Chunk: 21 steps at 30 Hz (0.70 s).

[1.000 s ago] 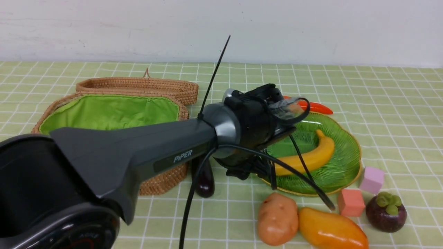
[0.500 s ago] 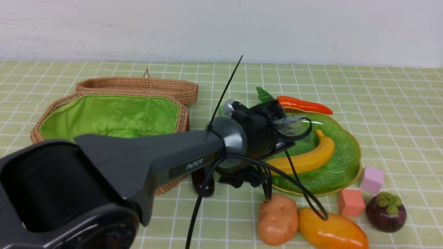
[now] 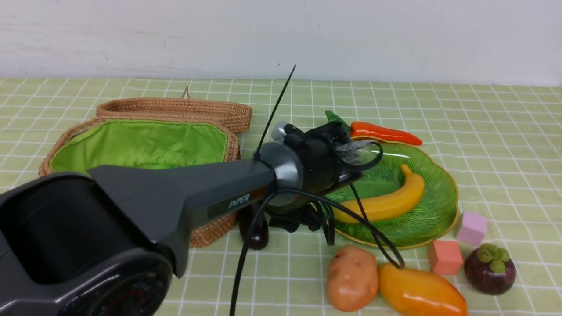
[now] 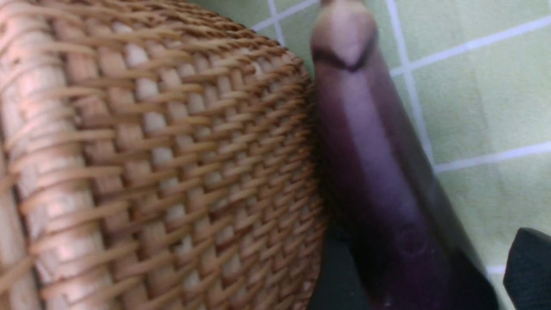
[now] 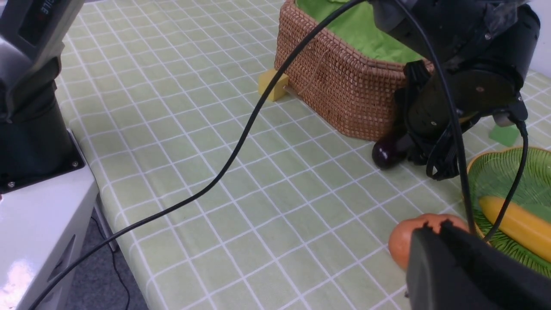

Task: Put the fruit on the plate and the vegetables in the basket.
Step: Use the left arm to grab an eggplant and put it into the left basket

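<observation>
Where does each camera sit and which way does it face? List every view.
Front: between the arms, facing forward over the basket and plate; the left arm crosses it.
Left wrist: on the left arm, close on the eggplant beside the basket wall; two dark fingers show.
Right wrist: on the right arm, facing across the table at the left arm; the right hand shows.
Shared: all three show eggplant and basket.
</observation>
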Each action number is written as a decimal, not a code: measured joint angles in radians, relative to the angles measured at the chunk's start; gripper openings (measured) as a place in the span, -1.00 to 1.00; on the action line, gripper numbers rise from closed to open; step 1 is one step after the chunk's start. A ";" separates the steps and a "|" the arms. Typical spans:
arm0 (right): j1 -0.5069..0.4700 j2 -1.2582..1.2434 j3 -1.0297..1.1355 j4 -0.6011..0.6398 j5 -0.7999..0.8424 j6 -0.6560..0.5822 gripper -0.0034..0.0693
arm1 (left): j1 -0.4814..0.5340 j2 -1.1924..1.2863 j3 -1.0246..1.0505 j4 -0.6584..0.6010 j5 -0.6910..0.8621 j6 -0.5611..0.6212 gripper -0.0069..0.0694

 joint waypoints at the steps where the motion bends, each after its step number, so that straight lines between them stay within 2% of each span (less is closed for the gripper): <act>1: 0.000 0.000 0.000 0.000 0.000 0.000 -0.81 | 0.000 0.004 -0.001 0.000 0.000 0.000 0.45; 9: 0.000 0.000 0.000 -0.001 0.000 0.000 -0.80 | -0.001 0.023 -0.001 -0.017 0.003 0.000 0.43; 14: 0.000 0.000 0.000 0.001 0.000 0.000 -0.80 | -0.002 0.023 -0.002 -0.054 0.003 0.001 0.24; 21: 0.000 0.000 0.000 0.000 0.000 -0.017 -0.79 | -0.002 0.023 -0.002 -0.057 0.011 0.027 0.24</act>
